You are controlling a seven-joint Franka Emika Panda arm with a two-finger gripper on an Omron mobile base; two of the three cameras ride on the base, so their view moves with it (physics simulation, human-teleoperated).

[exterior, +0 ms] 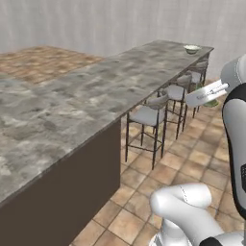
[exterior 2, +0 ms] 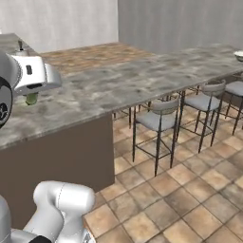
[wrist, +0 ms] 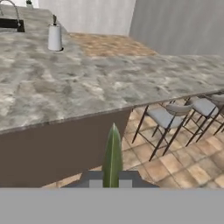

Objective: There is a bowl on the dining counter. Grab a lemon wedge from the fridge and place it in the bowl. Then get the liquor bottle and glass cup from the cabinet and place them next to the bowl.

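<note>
Gripper (wrist: 112,183) pinched nearly shut on the lemon wedge (wrist: 113,153), a thin yellow-green sliver standing up between the two dark tips at 6 o'clock in the hand view. From the right base view a bit of green pokes out under the white hand at 9 o'clock. In the left base view the green bit sits below the hand at 3 o'clock.

Bowl (exterior: 192,48) is far off, at the far end of the dining counter (exterior: 72,105), about 1 o'clock in the left base view; in the right base view only its edge shows at 2 o'clock. Small, pale, shallow, close to the counter's end corner. Wedge is well apart from it, so the carry is not done.

Risks, as I judge them:
- wedge is thin and held by its lower part only; a jolt while the base drives could slip it out onto the tile floor.
- stools (exterior: 149,115) line the near side of the counter, sticking out into the path; base or arm could clip one.
- bowl sits near the counter end, so a low approach could nudge it off.
- a release from too high or off centre could miss the bowl.

Paper towel roll (wrist: 54,37) stands at 11 o'clock in the hand view, out of the way.
</note>
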